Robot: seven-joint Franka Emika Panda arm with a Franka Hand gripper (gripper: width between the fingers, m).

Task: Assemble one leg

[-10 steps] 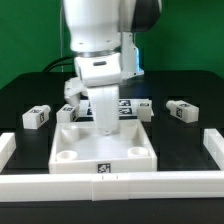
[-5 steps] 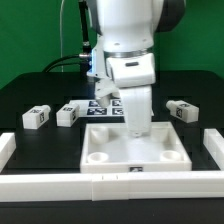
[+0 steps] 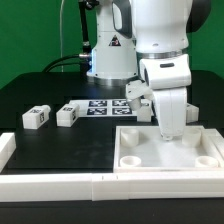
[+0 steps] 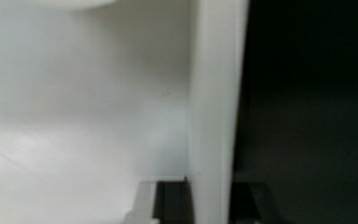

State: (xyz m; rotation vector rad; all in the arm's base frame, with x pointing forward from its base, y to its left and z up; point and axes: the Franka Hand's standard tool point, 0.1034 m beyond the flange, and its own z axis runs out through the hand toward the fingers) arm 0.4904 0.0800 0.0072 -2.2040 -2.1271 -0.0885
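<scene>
Two legs sit well apart from your gripper (image 3: 172,128): one leg (image 3: 37,117) and the other leg (image 3: 67,115) just beside it, on the black table (image 3: 60,150) at the exterior view's left, near the marker board (image 3: 105,107). Your gripper reaches down into the white tray (image 3: 160,168) at the exterior view's right, its fingers clamped on the tray wall (image 4: 215,100) — the wrist view shows that white edge up close.

Marker board (image 3: 100,107), white border bars (image 3: 60,185)
</scene>
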